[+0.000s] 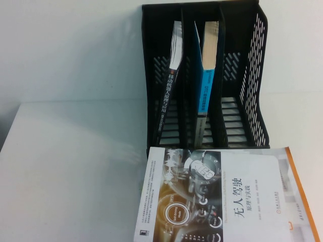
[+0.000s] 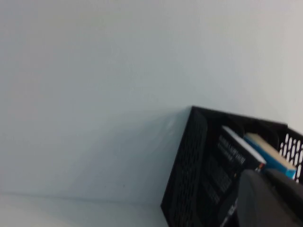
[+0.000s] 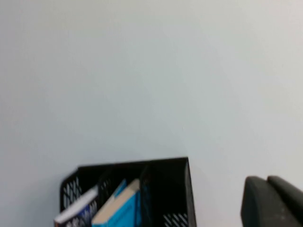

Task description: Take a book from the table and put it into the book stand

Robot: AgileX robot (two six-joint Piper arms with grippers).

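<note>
Nearby, book titled "无人驾驶"; left gripper, right gripper both moving.

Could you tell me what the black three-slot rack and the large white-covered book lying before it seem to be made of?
The black perforated book stand looks like moulded matte plastic, judging by its punched sides and slatted back. The white-covered book with the dashboard photo seems a paperback with a smooth, perhaps coated, cover. Left gripper and right gripper hang clear of both.

book cover reads "无人驾驶 原理与实践"
</note>
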